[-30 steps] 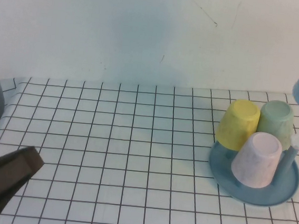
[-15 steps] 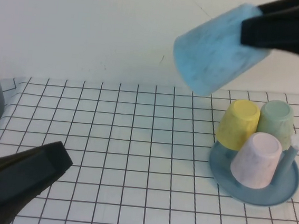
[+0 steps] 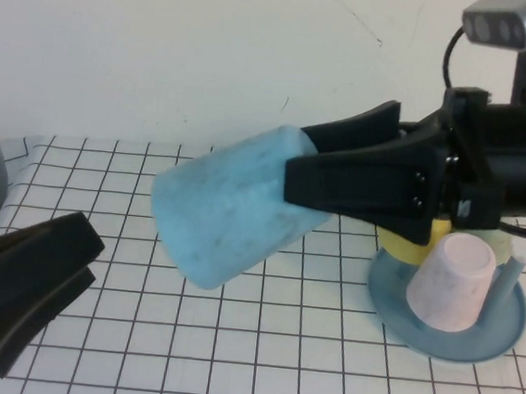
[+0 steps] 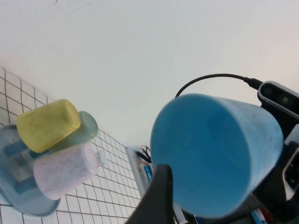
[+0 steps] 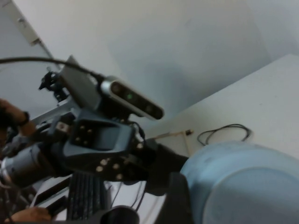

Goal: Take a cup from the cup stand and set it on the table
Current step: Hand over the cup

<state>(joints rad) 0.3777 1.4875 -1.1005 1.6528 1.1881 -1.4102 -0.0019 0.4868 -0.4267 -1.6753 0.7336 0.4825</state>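
A: Status on small light blue tapered plastic tumbler [image 3: 229, 208]?

B: Off the round blue-grey plastic cup stand w/ light blue pegs [image 3: 446, 331], held in air over the white grid-print cloth table [image 3: 230, 343], between the two arms, lying nearly horizontal. Clamped by right gripper [image 3: 339, 181] near the base end, one finger above, one across the side; mouth points toward robot's left. Mouth clear of the fingers.

A: Handling?

B: Prob. light, stiff thin plastic, no handle. Smooth taper, so likely to slip toward the narrow end if squeeze is weak. Not fragile, but would bounce/roll if dropped. Best hold: across the wall near the narrow end, as now.

A: Left side?

B: Left gripper [image 3: 25, 300] raised over near-left of table, aimed at the cup mouth, close but not touching. One finger [image 4: 156, 200] visible in left wrist view just under the cup; jaws: open, how wide can't tell.

A: Stand?

B: Pale pink tumbler [image 3: 452, 280] upside down on a peg, yellow one [image 4: 46, 123] and pale green one [image 4: 84, 130] behind it.
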